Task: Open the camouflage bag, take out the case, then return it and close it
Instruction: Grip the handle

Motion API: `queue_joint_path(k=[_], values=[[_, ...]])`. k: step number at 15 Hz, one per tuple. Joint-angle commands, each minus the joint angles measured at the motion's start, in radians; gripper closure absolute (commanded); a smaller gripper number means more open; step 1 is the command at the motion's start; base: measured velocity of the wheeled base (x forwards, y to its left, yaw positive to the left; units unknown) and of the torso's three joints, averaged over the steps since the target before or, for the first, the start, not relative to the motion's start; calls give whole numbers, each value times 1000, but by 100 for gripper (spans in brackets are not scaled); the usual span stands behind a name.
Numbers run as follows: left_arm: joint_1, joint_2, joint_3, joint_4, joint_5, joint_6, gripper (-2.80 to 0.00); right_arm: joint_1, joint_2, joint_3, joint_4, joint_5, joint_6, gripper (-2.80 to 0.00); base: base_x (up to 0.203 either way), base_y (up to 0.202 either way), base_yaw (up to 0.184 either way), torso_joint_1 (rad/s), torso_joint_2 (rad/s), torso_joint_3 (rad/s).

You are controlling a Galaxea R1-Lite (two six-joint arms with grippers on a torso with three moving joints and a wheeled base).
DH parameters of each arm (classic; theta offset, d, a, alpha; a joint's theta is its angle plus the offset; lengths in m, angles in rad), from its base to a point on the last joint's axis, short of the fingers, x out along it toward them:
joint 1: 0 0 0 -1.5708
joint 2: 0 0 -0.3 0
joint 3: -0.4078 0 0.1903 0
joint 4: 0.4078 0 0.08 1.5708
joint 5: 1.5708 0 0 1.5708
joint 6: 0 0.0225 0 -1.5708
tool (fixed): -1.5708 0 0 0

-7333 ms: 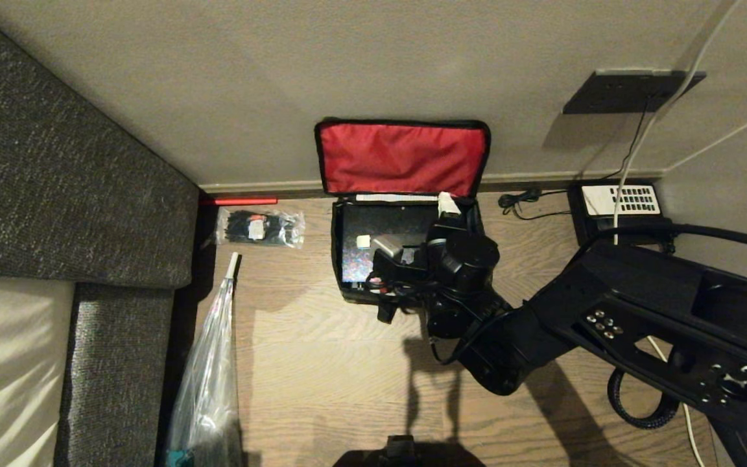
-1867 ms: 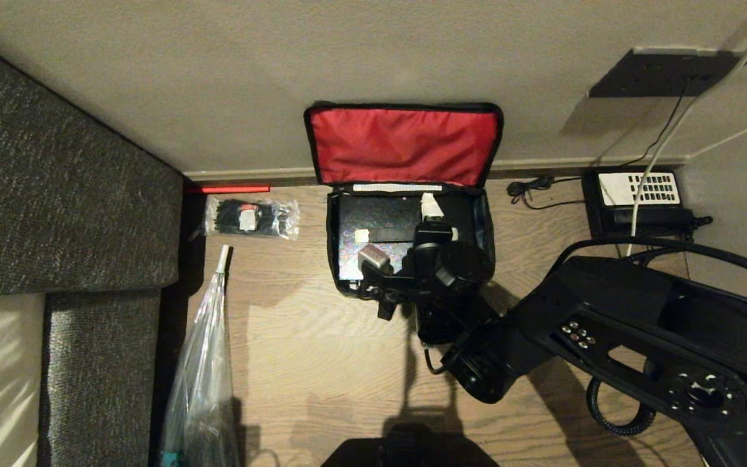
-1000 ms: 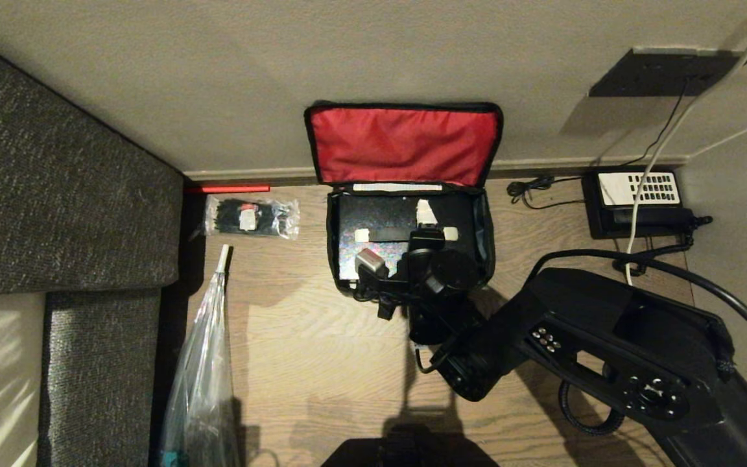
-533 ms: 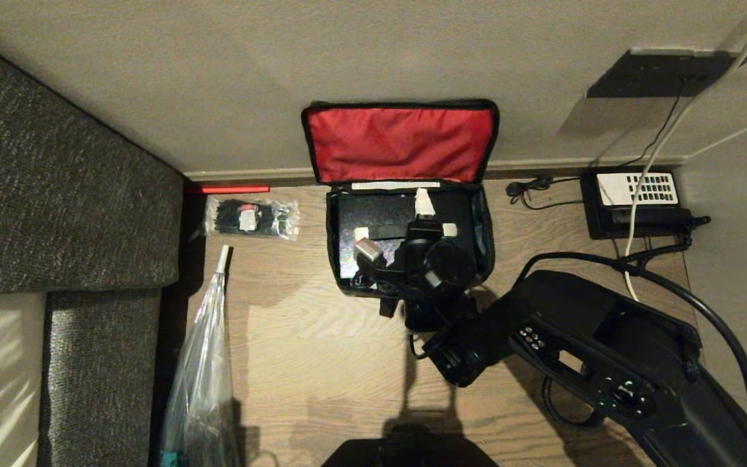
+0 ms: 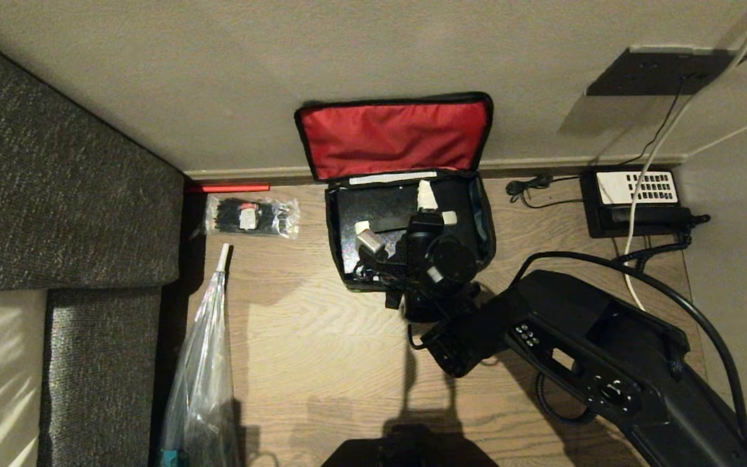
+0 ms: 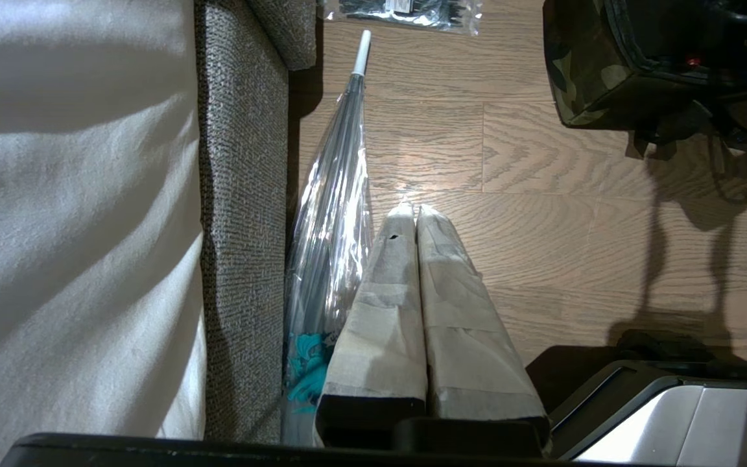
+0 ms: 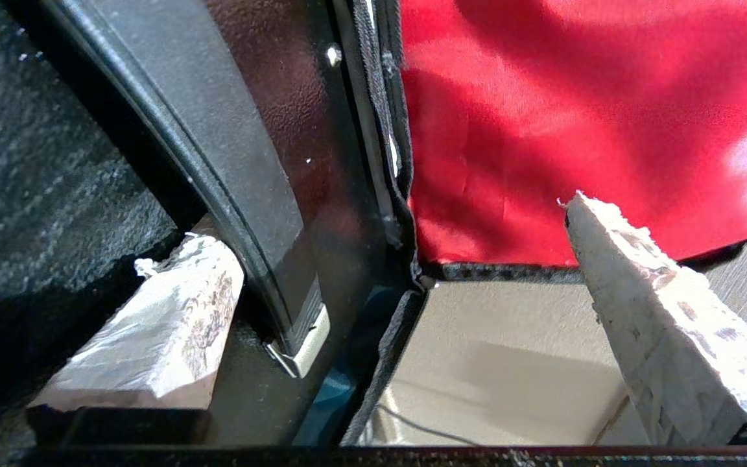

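Camouflage bag (image 5: 477, 220): on the wooden floor (image 5: 321, 363) against the wall, red-lined lid standing open.
Case (image 5: 373, 211): lying inside the bag.
My right gripper (image 5: 424, 211): over the open bag, jaws apart, holding nothing.
My left gripper (image 6: 416, 217): parked beside the sofa (image 6: 244, 194), jaws together.

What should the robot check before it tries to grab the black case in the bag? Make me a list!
1. Camouflage bag lid with red lining open against the wall: ok.
2. Flat black speckled hard case lying inside the bag: ok.
3. Right gripper jaws open: ok.
4. Jaws astride the case edge: cannot tell.
5. Left gripper parked away over the wooden floor, jaws shut: ok.
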Motion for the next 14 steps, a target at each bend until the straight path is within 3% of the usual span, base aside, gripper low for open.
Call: queue_joint_path(k=[1, 4, 14], values=[[0, -3, 3, -1, 0, 0, 0, 0, 7, -21, -8, -3, 5, -280, 0, 0, 0, 0, 0, 0], [0, -3, 3, -1, 0, 0, 0, 0, -41, 82, -8, 0, 7, -280, 0, 0, 0, 0, 0, 0], [0, -3, 3, 0, 0, -1, 0, -13, -28, -26, -1, -2, 14, -280, 0, 0, 0, 0, 0, 0]])
